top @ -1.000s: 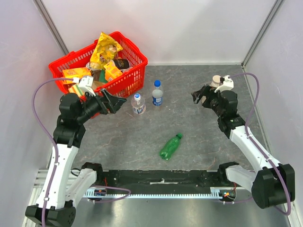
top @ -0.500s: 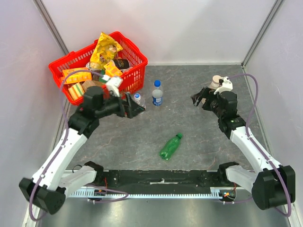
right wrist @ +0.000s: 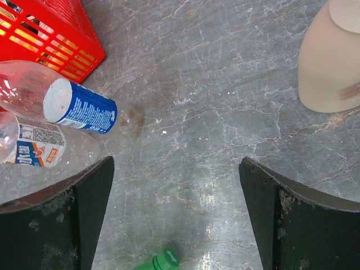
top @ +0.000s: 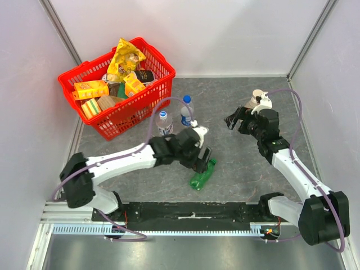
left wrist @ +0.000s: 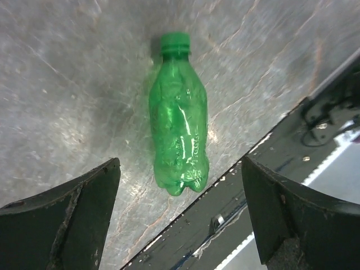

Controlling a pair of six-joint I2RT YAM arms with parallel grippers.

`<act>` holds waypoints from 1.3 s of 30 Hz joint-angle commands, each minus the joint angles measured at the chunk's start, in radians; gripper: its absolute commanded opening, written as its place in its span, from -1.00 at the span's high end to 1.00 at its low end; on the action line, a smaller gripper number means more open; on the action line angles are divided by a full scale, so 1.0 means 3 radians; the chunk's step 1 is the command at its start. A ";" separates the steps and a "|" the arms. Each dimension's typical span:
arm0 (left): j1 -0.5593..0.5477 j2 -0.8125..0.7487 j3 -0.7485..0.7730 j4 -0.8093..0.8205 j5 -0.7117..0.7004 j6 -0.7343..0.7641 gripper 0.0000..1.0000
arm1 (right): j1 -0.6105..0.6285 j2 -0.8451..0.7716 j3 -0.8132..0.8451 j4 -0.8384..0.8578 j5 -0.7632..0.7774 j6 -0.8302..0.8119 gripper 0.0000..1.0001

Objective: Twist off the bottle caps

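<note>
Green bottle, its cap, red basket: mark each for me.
green bottle (left wrist: 179, 126), left wrist view, middle of the body.
green cap (left wrist: 174, 44), left wrist view, side of the cap.
red basket (top: 126, 114), top external view, near side wall.

High overview; both wrists downward; green bottle (top: 199, 179) shared

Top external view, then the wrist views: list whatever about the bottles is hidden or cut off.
- Top external view: the left gripper overlaps the cap end of the lying green plastic bottle.
- Right wrist view: the bottom edge cuts that bottle; only its green screw cap shows.
- Right wrist view: the left edge cuts off the tops of the blue-labelled clear bottle and white-labelled clear bottle.
</note>
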 commanded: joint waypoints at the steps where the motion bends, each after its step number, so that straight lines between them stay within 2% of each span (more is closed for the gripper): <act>1: -0.0410 0.0423 0.0238 -0.0221 -0.0715 -0.0355 -0.86 | 0.0000 0.0026 -0.0023 0.0022 -0.0129 0.0012 -0.96; 9: -0.0784 0.1196 0.0387 -0.0170 -0.1129 -0.0605 -0.87 | -0.0005 0.0103 -0.0043 0.0027 -0.0155 -0.0008 -0.96; 15: -0.0983 0.1539 0.0392 -0.0247 -0.1421 -0.0636 -0.72 | 0.0000 0.0098 -0.0069 0.0027 -0.0221 -0.0013 -0.96; 16: -0.1014 0.1564 0.0367 -0.0252 -0.1462 -0.0636 -0.66 | -0.0005 0.0098 -0.0074 0.0042 -0.0272 -0.0028 -0.96; 21: -0.1050 0.1646 0.0193 -0.0303 -0.1779 -0.0550 -0.14 | 0.0000 0.0164 -0.0125 0.0180 -0.0482 -0.0018 -0.96; 25: -0.1030 0.1570 0.0142 -0.0309 -0.1912 -0.0376 -0.09 | 0.0000 0.0216 -0.0146 0.0180 -0.0528 -0.0039 -0.96; 29: -0.0897 0.1320 0.0116 -0.0242 -0.1856 -0.0156 -0.08 | -0.0005 0.0246 -0.0120 0.0175 -0.0569 -0.0059 -0.96; 33: -0.0621 0.0998 0.0050 -0.0160 -0.1622 0.0135 -0.17 | -0.0005 0.0246 -0.0064 0.0155 -0.0712 -0.0125 -0.96; 39: -0.0171 0.0497 -0.0083 -0.0007 -0.1233 0.0447 -0.17 | -0.0005 0.0211 -0.0059 0.0190 -0.0927 -0.0192 -0.96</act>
